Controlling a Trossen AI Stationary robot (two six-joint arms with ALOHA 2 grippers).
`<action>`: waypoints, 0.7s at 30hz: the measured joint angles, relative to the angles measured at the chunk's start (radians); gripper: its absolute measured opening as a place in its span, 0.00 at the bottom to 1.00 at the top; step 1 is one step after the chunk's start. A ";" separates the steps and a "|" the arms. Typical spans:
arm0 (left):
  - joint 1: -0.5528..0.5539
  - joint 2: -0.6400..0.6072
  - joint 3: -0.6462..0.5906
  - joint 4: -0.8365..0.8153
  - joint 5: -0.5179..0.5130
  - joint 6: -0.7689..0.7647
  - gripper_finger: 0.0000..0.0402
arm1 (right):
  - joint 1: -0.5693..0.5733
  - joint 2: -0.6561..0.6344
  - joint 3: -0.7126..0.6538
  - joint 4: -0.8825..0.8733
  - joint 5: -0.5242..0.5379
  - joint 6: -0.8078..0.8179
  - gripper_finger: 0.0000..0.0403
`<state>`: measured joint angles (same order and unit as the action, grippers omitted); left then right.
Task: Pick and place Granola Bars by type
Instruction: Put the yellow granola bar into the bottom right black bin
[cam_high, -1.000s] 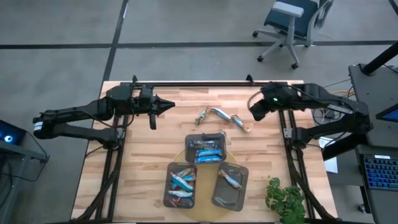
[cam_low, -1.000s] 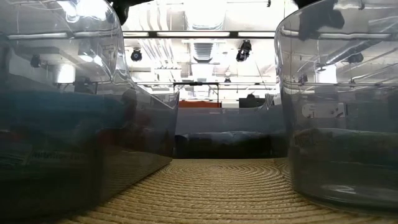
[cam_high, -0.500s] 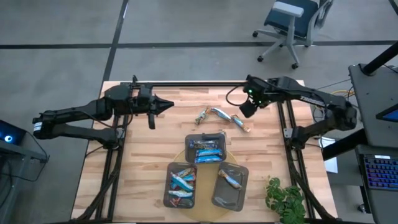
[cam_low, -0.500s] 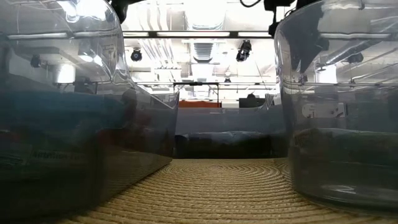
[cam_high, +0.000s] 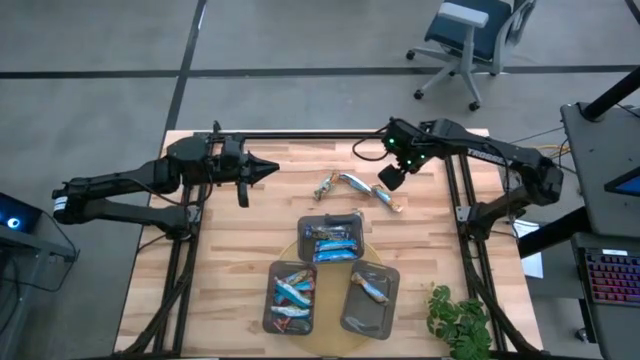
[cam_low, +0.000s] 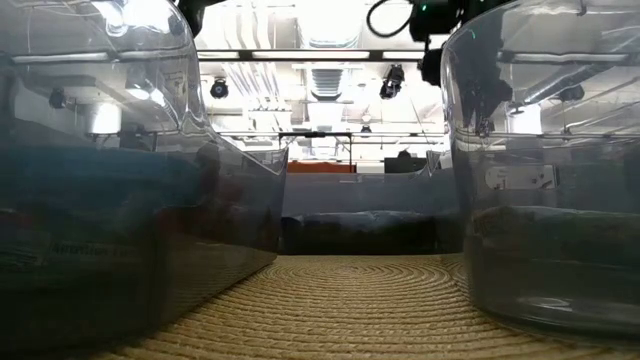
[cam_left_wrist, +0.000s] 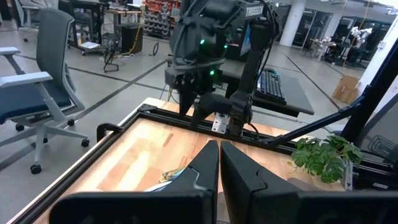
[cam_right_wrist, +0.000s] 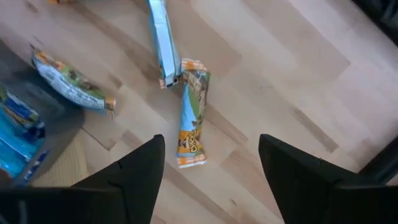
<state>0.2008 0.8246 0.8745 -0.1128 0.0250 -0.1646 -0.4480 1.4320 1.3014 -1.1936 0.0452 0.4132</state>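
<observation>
Right gripper (cam_right_wrist: 211, 168) hangs over the loose Granola Bars (cam_high: 358, 187) on the wooden surface (cam_high: 230, 250), fingers (cam_right_wrist: 142, 167) spread wide, nothing between them; straight ahead of the gap lies an orange-and-tan bar (cam_right_wrist: 192, 112), flat on the wood, its far end touching the end of a silvery-white bar (cam_right_wrist: 162, 40) – and off to one side of the fingers a third, tan bar (cam_right_wrist: 73, 86) lies at the edge of a dark grey tray (cam_right_wrist: 25, 118) holding blue bars (cam_right_wrist: 18, 124). In the high view three trays sit below the loose bars: one (cam_high: 332, 240) with blue wrappers, one (cam_high: 292, 296) with a mixed blue lot, one (cam_high: 369, 300) with a single bar. Left gripper (cam_left_wrist: 219, 165) waits well off to the other side of the surface – fingers pressed together, holding nothing; beyond their tips, the right arm (cam_left_wrist: 214, 50).
</observation>
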 joint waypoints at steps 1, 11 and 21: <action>0.000 0.000 0.000 0.000 0.000 0.000 0.00 | -0.002 0.014 0.000 0.001 -0.003 -0.012 0.62; 0.000 0.000 0.000 0.000 0.000 -0.001 0.00 | -0.014 0.178 -0.001 0.060 -0.032 -0.097 0.62; 0.000 0.000 -0.001 0.000 0.000 -0.001 0.00 | -0.014 0.279 -0.071 0.179 -0.054 -0.163 0.62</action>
<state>0.2005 0.8249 0.8736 -0.1128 0.0250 -0.1658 -0.4618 1.7107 1.2309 -1.0148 -0.0090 0.2504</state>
